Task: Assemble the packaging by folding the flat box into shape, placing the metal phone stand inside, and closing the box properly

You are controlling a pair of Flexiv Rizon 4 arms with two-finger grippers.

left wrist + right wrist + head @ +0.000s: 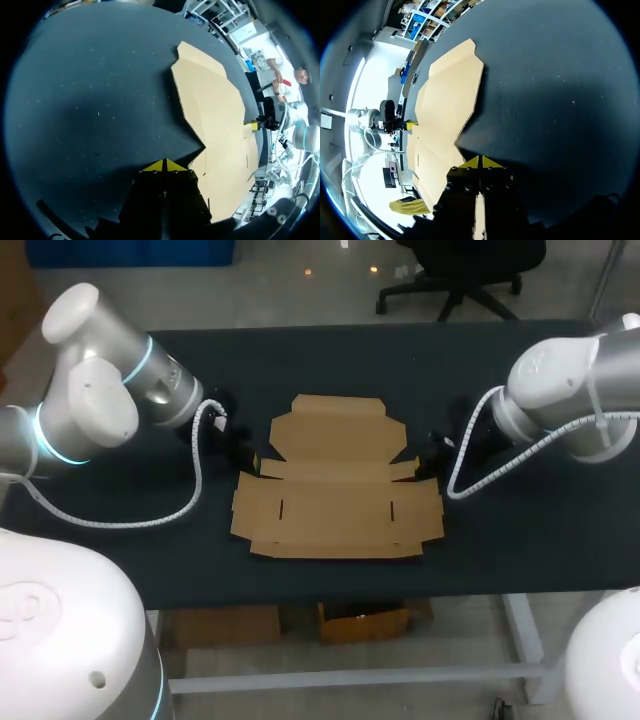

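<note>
Flat box [335, 485] lies unfolded in the middle of the frame on the dark tabletop [520, 540]. The left end effector [163, 165] sits at its left edge and the right end effector [480, 161] at its right edge, both with tips pinched together on nothing. White coiled cables [190, 490] droop alongside. From above the fingers are black on black, so I honestly can't tell if they touch the cardboard.

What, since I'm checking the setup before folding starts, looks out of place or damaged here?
Nothing looks damaged or spilled: the flat box lies unfolded and square on the table, with the left gripper and right gripper shut beside it. One oddity: no metal phone stand shows on the table.
</note>
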